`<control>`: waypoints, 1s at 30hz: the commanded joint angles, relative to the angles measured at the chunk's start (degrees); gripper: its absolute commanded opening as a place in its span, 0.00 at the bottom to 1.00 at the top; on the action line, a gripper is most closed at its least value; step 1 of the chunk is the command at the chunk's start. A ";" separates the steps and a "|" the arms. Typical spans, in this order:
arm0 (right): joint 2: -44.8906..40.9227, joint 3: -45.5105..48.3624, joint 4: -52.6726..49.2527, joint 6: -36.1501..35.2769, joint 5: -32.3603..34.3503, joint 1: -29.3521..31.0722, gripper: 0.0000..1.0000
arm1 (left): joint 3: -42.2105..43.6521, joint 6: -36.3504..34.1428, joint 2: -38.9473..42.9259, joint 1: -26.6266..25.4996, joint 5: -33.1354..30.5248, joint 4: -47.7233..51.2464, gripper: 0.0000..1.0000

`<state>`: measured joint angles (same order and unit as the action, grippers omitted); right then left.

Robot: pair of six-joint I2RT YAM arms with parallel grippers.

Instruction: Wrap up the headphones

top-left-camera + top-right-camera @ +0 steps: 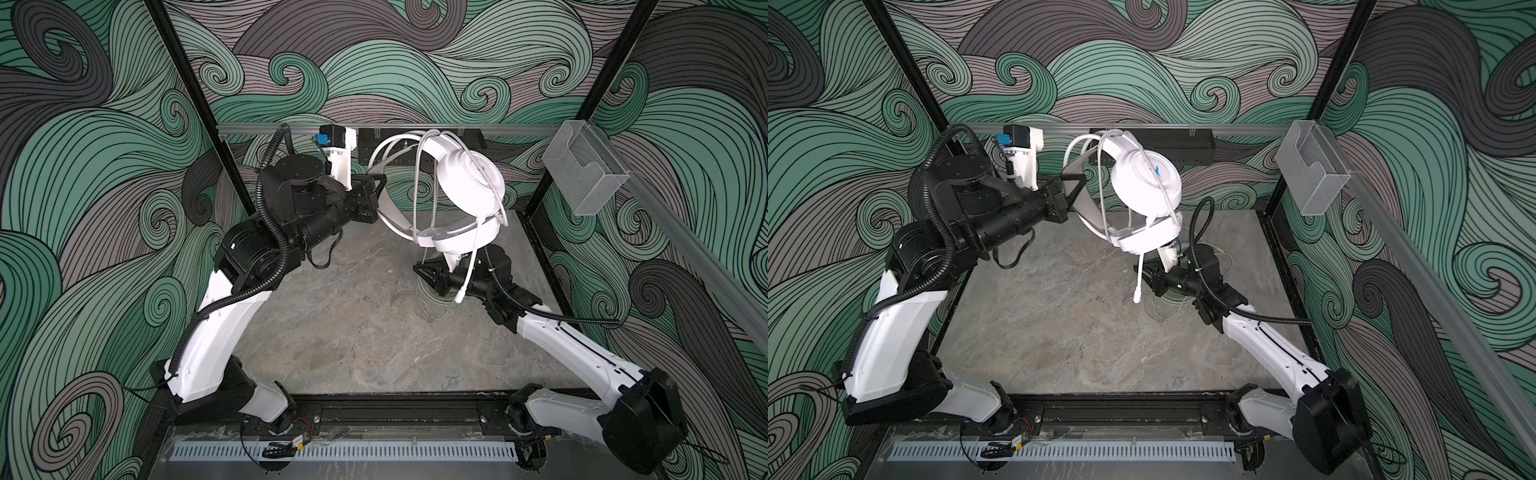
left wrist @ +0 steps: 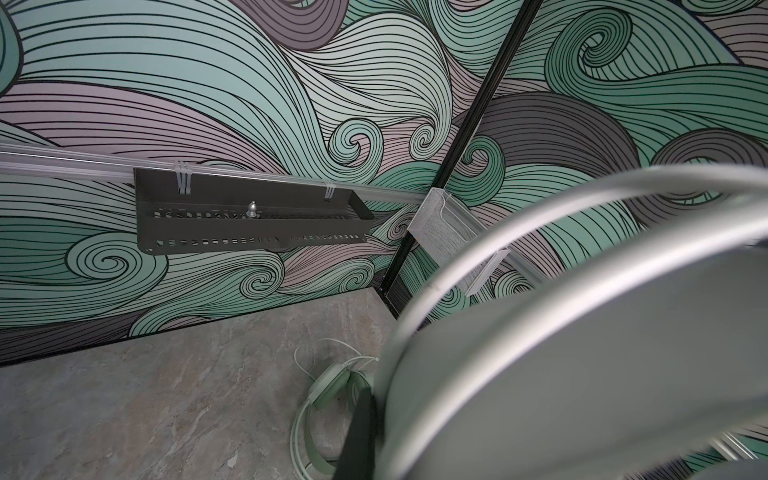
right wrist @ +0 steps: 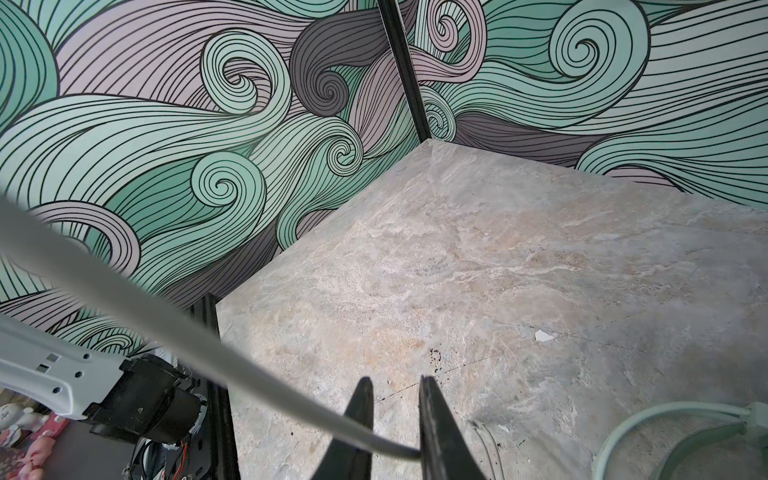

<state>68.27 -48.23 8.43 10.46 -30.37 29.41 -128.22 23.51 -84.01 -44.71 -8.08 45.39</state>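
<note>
The left jaws are clamped on the band of the white headphones [image 1: 471, 183], up in the air. The right jaws stand a little apart, the white cable [image 3: 232, 361] crossing the gap. Only the wrist views clearly show the mint headphones [image 2: 328, 388] on the surface [image 3: 498, 270].

Both top views hang high over the front edge, facing the back wall, and share the whole marble tabletop [image 1: 353, 332] and both arms. The left wrist camera sits hard against the white headset [image 2: 582, 353] and looks at the black shelf [image 2: 249, 216] on that wall. The right wrist camera looks low across the table toward the left wall. Both wrist views catch the mint headset [image 2: 328, 395].
</note>
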 commanded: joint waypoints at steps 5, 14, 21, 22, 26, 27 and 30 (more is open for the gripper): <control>0.49 1.65 1.92 0.22 -0.83 0.47 0.10 | -2.31 2.33 1.20 -0.03 0.57 -5.24 0.00; -3.11 3.08 -4.50 -1.12 1.43 3.41 0.00 | -0.81 3.65 1.64 0.05 -6.71 -6.08 0.00; -11.05 4.04 -15.59 -4.54 6.92 8.95 0.00 | -1.39 5.42 -1.60 3.13 -12.28 -7.43 0.00; -12.11 4.42 -16.31 -4.36 7.51 9.47 0.00 | -1.72 5.88 -2.20 3.78 -12.55 -7.23 0.00; -15.27 5.33 -19.52 -4.05 10.51 11.91 0.00 | -1.64 8.44 -4.30 5.97 -12.93 -7.10 0.00; -15.61 5.47 -20.15 -3.89 11.49 12.37 0.00 | -1.53 8.91 -4.57 6.27 -13.08 -7.28 0.00; -15.12 5.43 -21.22 -3.60 13.54 13.49 0.00 | -0.30 10.33 -5.29 6.62 -14.98 -7.70 0.00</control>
<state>52.77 -43.64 -8.58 7.14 -20.62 41.89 -127.94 28.60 -89.93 -38.74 -19.94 43.88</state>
